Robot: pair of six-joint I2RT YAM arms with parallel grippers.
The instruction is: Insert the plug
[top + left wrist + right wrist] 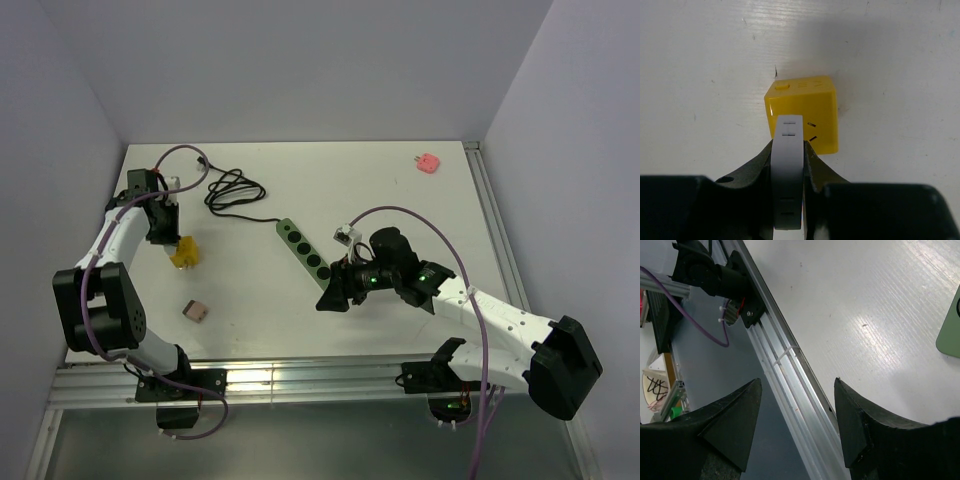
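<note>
White flat plug (788,165) poised over the yellow cube socket (802,107), near the left edge of the white bench (400,200).
The left gripper (788,150) pinches the plug end-on, apparently to aim it at the cube's slots. The right gripper (796,382) hangs spread and empty by the front edge, beside the green power strip (303,248). A black cable (232,193), brown block (195,311) and pink piece (428,162) lie clear.

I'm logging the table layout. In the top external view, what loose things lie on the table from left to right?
In order: yellow plastic cube socket → black coiled cable → long green power strip → small pink block. The small brownish tile overlaps the cube's column, so it is left out.
</note>
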